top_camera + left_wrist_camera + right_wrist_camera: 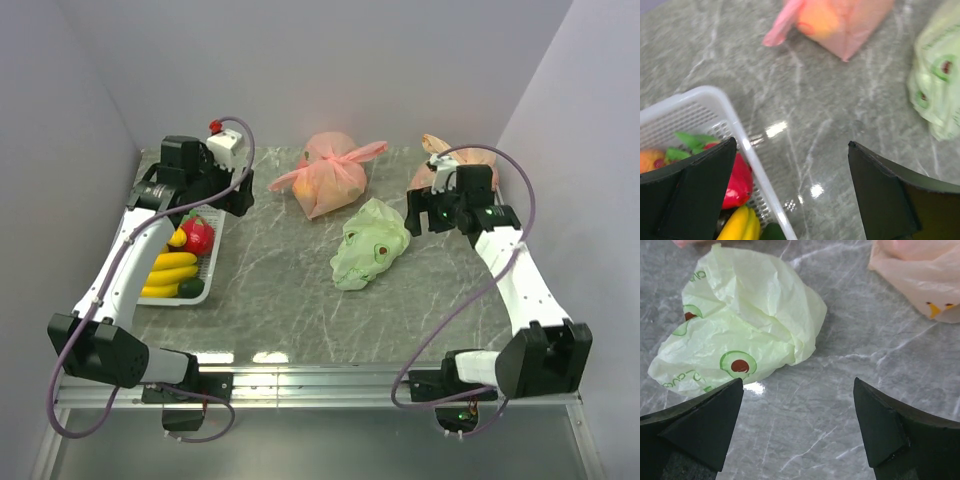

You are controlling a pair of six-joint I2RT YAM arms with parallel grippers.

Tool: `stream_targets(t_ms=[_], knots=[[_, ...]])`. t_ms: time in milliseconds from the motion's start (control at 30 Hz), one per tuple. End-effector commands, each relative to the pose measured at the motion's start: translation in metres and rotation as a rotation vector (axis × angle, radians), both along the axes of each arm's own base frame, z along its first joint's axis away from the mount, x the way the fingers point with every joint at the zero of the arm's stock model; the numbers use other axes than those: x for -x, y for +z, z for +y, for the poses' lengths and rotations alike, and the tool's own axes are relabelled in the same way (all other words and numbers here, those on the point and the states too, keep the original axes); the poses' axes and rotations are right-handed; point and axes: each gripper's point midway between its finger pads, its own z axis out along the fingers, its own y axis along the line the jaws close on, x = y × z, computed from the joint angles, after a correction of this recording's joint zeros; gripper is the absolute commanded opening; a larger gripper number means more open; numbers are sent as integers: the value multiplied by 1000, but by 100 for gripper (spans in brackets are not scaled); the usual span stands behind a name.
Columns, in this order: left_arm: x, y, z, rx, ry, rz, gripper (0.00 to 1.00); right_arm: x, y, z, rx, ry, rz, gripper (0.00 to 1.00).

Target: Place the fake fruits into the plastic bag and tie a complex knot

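Note:
The pale-green plastic bag (368, 245) lies crumpled and flat on the marble table, right of centre; it also shows in the right wrist view (745, 325) and at the right edge of the left wrist view (937, 75). No knot shows on it. The fake fruits sit in a white basket (212, 262) at the left: yellow bananas (172, 272), a red strawberry-like piece (198, 236), a dark green piece (192, 288). My left gripper (792, 185) is open above the basket's right rim (752, 165). My right gripper (797, 427) is open over bare table, just right of the green bag.
A pink knotted bag (330, 175) holding fruit stands at the back centre, also in the left wrist view (840, 20). An orange-tan knotted bag (445, 160) lies at the back right behind my right gripper, also in the right wrist view (920, 270). Walls close in left, right and back.

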Motion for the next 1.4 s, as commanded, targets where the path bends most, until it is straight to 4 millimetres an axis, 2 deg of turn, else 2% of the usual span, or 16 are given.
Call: stream_targets(t_ms=[0,67,167,267,400,567,667,733,833,967,1033,1067,1167,1200,1267,1367], knots=[[21,18,-28,46,-208,-50,99,-23,3,12,15,44,-21,97],[29,11,-35,59,-265,-7,99,-36,9,20,9,73,-43,97],[37,16,-50,122,-344,22,99,-55,1,30,32,123,-27,98],[41,23,-61,188,-378,34,99,-71,-10,45,67,190,-8,98],[40,28,-69,240,-394,36,99,-86,-37,62,104,269,39,100],[46,11,-75,284,-413,84,99,-82,-59,81,58,360,93,100],[44,-1,-77,298,-410,98,99,-64,-66,97,-22,461,170,90],[38,-5,-78,304,-398,114,99,-51,-58,109,-84,538,193,86],[34,5,-84,337,-427,119,99,-40,-55,113,-101,587,202,90],[30,11,-92,383,-450,116,99,-41,-73,110,-72,586,231,91],[29,8,-94,392,-454,123,99,-43,-84,109,-64,589,256,85],[27,7,-94,394,-450,121,99,-44,-85,110,-66,599,261,72],[26,-4,-94,393,-444,147,99,-44,-76,116,-94,630,259,48],[26,-10,-94,394,-443,156,99,-43,-71,119,-108,646,243,27],[27,-19,-98,396,-464,168,99,-44,-53,123,-116,656,186,0],[24,-37,-106,371,-470,164,99,-38,-30,128,-154,657,130,0]])
